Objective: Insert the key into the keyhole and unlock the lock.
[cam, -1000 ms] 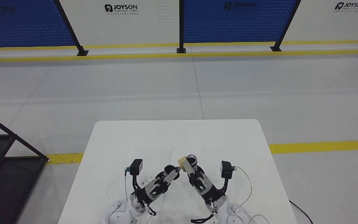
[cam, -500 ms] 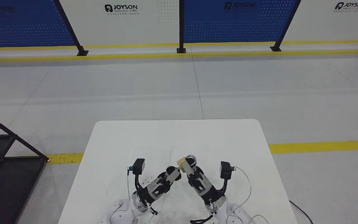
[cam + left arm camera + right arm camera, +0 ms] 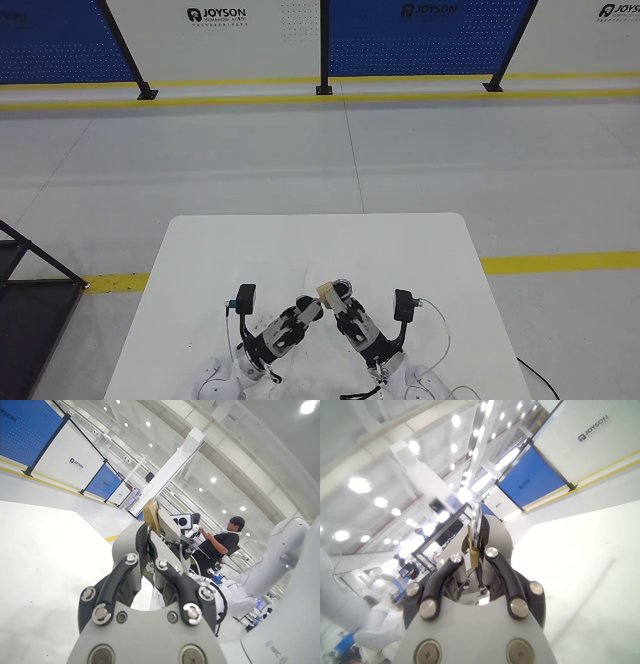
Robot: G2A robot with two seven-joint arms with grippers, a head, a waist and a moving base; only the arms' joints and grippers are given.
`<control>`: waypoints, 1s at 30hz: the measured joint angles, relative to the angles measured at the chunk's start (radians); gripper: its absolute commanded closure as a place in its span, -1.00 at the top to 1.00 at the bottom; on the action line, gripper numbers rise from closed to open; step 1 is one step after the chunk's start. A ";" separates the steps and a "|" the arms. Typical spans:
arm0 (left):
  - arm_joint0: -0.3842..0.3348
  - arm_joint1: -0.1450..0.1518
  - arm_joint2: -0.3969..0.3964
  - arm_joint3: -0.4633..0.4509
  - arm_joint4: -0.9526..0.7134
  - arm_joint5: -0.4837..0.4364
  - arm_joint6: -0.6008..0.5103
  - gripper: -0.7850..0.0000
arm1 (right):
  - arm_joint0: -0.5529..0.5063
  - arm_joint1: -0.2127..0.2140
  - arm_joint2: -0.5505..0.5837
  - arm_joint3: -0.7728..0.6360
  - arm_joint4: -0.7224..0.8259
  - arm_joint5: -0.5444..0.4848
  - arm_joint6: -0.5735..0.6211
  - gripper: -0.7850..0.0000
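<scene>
A small brass padlock [image 3: 327, 291] with a silver shackle [image 3: 343, 284] is held above the near middle of the white table [image 3: 300, 245]. My right gripper [image 3: 341, 303] is shut on it; in the right wrist view the brass body [image 3: 474, 556] sits between the fingers and the shackle [image 3: 476, 517] sticks out past them. My left gripper [image 3: 312, 306] meets the lock from the other side. In the left wrist view its pads are shut on a thin metal key [image 3: 149, 530], whose tip is at the lock's brass body [image 3: 152, 516]; the keyhole itself is hidden.
Both arms rise from the table's near edge and come together at the lock. The white tabletop [image 3: 50, 550] spreads bare beyond and to both sides of the grippers. Blue and white barrier panels [image 3: 230, 30] stand across the floor behind.
Both grippers, with lock and key, have drifted slightly toward the table's near edge. The right one's hold stays the same; the left one has closed on the key.
</scene>
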 measured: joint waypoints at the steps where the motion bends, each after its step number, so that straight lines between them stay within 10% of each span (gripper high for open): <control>1: 0.003 -0.001 0.000 -0.002 0.013 0.003 0.009 -1.00 | -0.002 0.000 0.001 -0.003 -0.006 0.005 -0.003 -1.00; 30: 0.046 -0.023 0.013 -0.035 0.620 0.307 0.477 -1.00 | -0.022 0.004 -0.008 -0.026 -0.046 0.096 -0.013 -1.00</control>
